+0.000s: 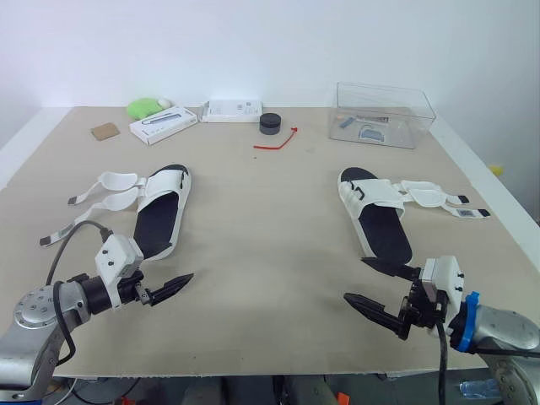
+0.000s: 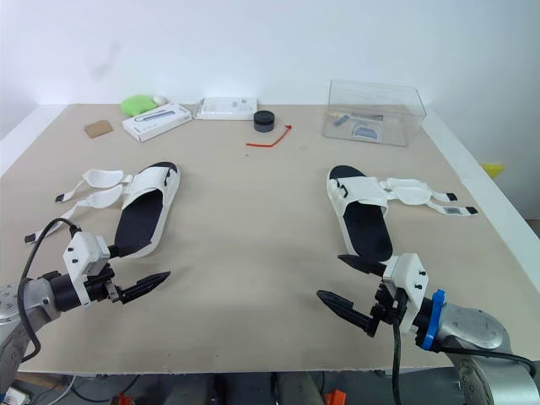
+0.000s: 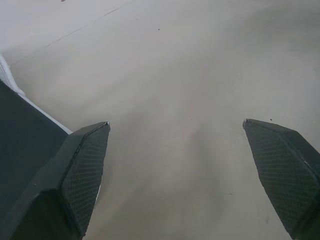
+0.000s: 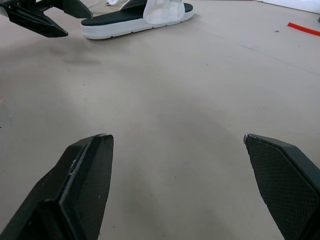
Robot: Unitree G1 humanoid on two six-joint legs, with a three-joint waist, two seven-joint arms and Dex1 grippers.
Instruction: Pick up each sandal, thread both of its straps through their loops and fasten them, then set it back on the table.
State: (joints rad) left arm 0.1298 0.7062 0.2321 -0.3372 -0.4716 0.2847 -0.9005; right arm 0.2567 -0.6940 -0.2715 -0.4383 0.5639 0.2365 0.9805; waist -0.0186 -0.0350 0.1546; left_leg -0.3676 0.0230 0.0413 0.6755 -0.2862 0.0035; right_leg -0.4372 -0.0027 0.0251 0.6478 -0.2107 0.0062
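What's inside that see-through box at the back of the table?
The clear box holds a few small things, grey and dark, lying on its floor. What they are is too small to tell.

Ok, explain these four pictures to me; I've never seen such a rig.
This is a two-armed humanoid robot. The two wide pictures come from its head, looking down at a table; the two close ones look out from each wrist, between black fingers. Two sandals lie there, the left sandal and the right sandal, straps unfastened and spread sideways. A clear box stands at the far edge. The left pincer and right pincer are open, holding nothing.
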